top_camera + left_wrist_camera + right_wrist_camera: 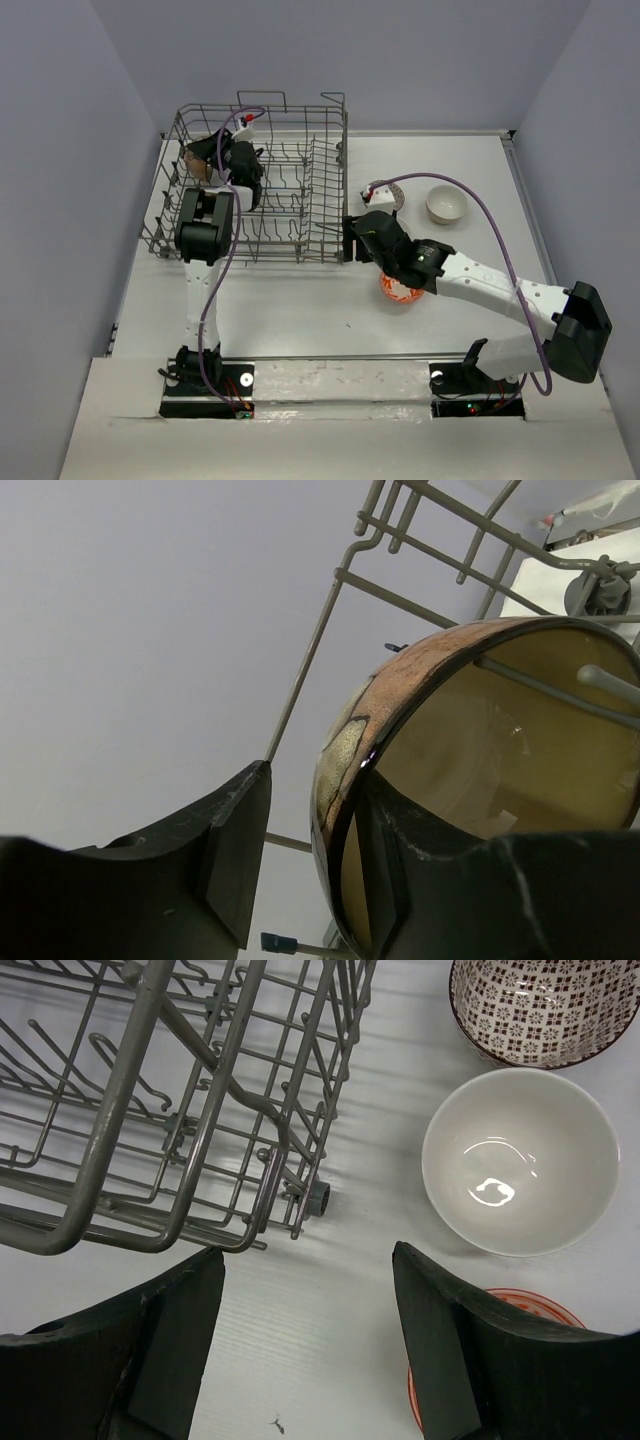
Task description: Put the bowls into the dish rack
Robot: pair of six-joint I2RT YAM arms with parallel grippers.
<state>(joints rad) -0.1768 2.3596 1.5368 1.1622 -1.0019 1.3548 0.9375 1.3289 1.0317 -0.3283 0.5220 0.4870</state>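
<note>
My left fingers [235,850] stand parted astride the rim of the round brown ceramic bowl [480,770], which sits on edge in the grey wire dish rack [330,180]; right fingers [170,1340] wide, empty.

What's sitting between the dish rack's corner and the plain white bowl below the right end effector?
Nothing: in the right wrist view, only bare table separates the dish rack from the white bowl.

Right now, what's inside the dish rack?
One brown bowl on edge in the far-left corner, left gripper straddling its rim. The left arm hides part of the dish rack beneath it.
</note>
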